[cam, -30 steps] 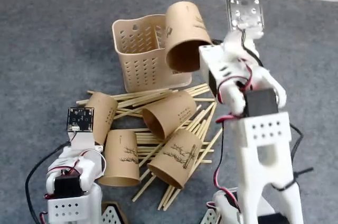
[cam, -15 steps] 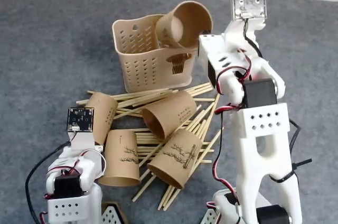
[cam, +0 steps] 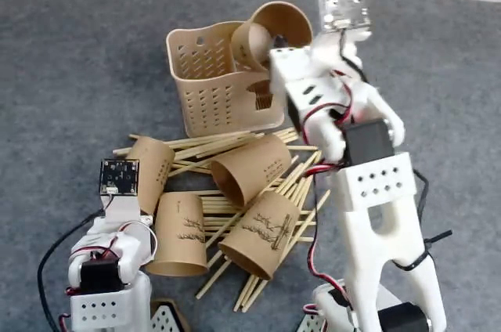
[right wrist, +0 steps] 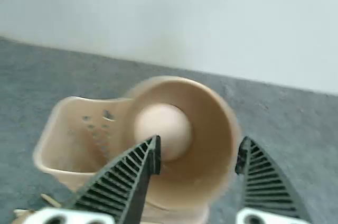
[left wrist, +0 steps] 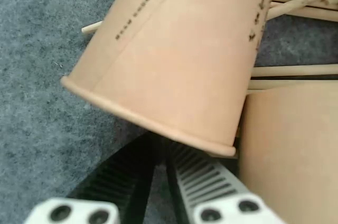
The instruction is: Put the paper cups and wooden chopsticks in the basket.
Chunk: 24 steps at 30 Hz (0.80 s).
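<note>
1. Since a second ago, the right arm [cam: 374, 183] has brought down the brown paper cup [cam: 264, 37] it held above the basket. The arm has also swung a little to the left.
2. That cup now leans inside the beige perforated plastic basket [cam: 210, 101], in the upper centre of the high view. It rests against the basket's right-hand corner with its mouth tipped up and to the right.
3. The basket stands upright on the grey carpeted table [cam: 74, 73].
4. The right gripper [right wrist: 198, 152] is released. Its jaws are spread wide on either side of the leaning cup's mouth.
5. Four more brown paper cups [cam: 252, 169] lie in the lower centre of the high view. They are not in the basket.
6. A scattered pile of pale wooden chopsticks [cam: 205, 142] lies under and around those cups, just below the basket.
7. The left gripper [left wrist: 162, 142] sits at the lower left of the high view. Its jaws are drawn together with nothing between them, just at the rim of the leftmost cup [left wrist: 174, 55].
</note>
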### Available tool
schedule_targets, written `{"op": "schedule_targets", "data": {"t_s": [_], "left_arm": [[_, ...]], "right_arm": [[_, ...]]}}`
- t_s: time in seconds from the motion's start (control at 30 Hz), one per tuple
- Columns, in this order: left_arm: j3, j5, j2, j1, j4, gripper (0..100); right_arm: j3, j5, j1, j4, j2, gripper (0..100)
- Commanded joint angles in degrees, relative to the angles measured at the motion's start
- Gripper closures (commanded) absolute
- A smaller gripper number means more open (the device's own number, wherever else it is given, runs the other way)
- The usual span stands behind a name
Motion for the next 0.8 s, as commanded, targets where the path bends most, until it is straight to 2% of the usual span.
{"op": "schedule_targets", "data": {"t_s": [0.0, 0.27, 0.47, 0.77], "left_arm": [[1.1, -0.3, -0.3, 0.9, 0.3, 99], [1.1, -0.3, -0.3, 0.9, 0.3, 99], [1.1, -0.3, -0.3, 0.9, 0.3, 99], [1.1, -0.3, -0.3, 0.9, 0.3, 99]], "right_arm": [[-2.7, -0.2, -2.6, -4.1, -0.3, 76.1], [-3.5, -0.2, -4.1, -4.9, 9.5, 76.1], [-9.2, -0.2, -3.8, -6.1, 17.3, 76.1], [-11.3, -0.2, -3.8, -5.9, 12.0, 76.1]]}}
